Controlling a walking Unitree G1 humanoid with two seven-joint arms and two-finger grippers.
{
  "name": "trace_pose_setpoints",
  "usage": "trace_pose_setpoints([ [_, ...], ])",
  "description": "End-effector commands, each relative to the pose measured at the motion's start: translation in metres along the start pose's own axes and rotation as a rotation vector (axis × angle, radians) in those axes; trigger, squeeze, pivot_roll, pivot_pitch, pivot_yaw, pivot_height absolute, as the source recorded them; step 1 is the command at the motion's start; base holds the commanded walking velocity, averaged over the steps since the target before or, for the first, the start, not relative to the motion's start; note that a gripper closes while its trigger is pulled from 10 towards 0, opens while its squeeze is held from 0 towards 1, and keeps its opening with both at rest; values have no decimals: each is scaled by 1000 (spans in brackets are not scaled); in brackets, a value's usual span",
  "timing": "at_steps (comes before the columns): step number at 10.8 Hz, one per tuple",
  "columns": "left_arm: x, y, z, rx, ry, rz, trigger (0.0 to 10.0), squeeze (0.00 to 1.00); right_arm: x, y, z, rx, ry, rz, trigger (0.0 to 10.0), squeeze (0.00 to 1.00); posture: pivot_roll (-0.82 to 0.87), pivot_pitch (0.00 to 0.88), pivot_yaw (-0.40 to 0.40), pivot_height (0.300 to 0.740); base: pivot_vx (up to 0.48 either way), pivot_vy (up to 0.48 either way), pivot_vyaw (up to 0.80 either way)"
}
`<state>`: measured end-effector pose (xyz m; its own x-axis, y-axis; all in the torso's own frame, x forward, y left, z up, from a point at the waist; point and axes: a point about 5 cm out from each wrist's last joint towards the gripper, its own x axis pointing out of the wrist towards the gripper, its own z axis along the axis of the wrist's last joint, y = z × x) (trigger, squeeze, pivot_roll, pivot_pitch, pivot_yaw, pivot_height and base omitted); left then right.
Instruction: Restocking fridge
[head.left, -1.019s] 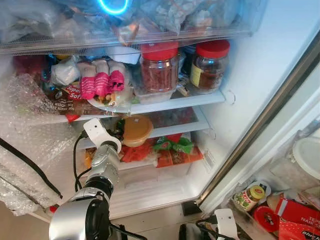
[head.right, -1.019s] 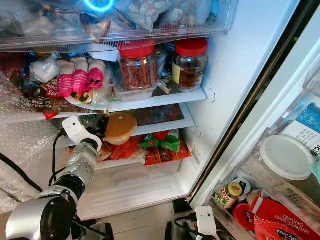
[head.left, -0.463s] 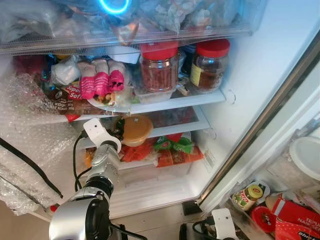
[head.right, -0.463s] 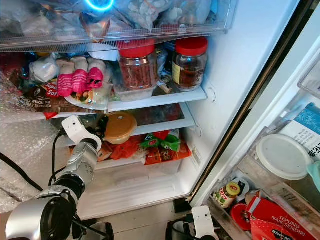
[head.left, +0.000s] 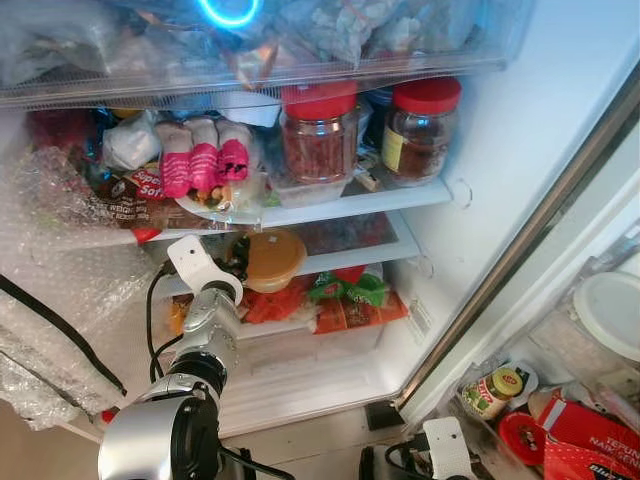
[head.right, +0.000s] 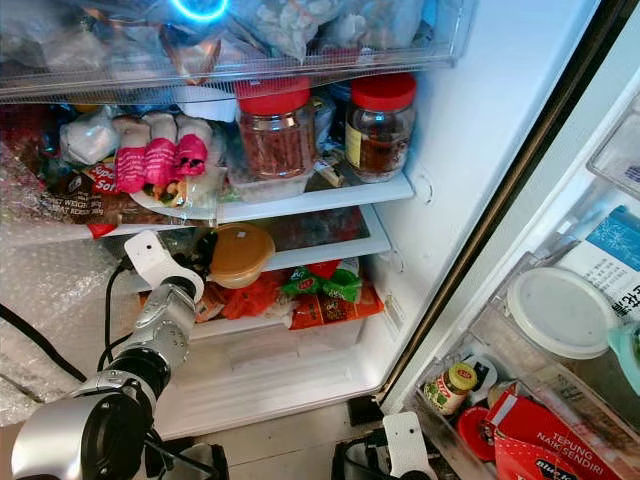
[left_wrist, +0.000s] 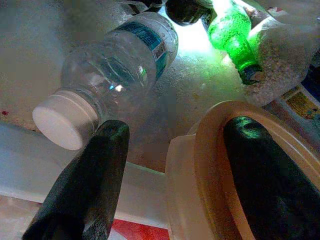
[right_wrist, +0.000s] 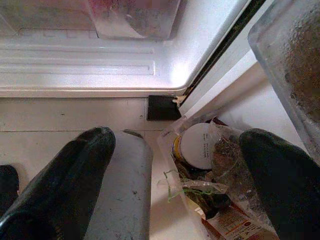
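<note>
Left end effector spread wide at tan-lidded tub, centre frame, one finger over lid. Right end effector wide, idle lower frame.

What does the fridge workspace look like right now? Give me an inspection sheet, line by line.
Surface: white fridge shelves, fully stocked; bottom floor of fridge bare.
Job's things: tan-lidded tub on the middle shelf, with the left gripper's fingers either side of its lid edge; clear water bottle lying beside it.
Clutter: two red-lidded jars, pink-wrapped packs, green and orange packets, bubble wrap at left.
Grippers: left gripper open around the tub's rim; right gripper open, low by the door foot.
Cables: black cable along the left arm.
Surroundings: door bins hold a small jar and a white lid.
</note>
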<state>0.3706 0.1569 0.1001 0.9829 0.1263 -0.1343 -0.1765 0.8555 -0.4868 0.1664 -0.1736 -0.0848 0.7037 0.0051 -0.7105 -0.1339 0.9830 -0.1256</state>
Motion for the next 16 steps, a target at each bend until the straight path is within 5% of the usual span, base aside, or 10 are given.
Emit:
trace_pose_setpoints([
  [1,5,-12,13,20,-47,-55,10000,0,-11,9,-34,-20,163,30,10000,0,-194,64,-7,631,0,0,0],
  [5,8,-24,30,-9,-146,-95,10000,0,-11,9,-36,-15,197,33,10000,0,-196,64,-5,631,0,0,0],
  [11,8,-9,40,-10,-203,28,10000,0,-11,9,-36,-4,197,45,10000,0,-198,69,-9,631,0,0,0],
  [15,6,-17,6,-13,24,-69,10000,0,-11,9,-36,-9,196,51,10000,0,-198,71,-11,631,0,0,0],
  [16,6,-17,6,-12,24,-70,8196,0,-11,9,-35,-10,196,51,10000,0,-198,70,-10,631,0,0,0],
])
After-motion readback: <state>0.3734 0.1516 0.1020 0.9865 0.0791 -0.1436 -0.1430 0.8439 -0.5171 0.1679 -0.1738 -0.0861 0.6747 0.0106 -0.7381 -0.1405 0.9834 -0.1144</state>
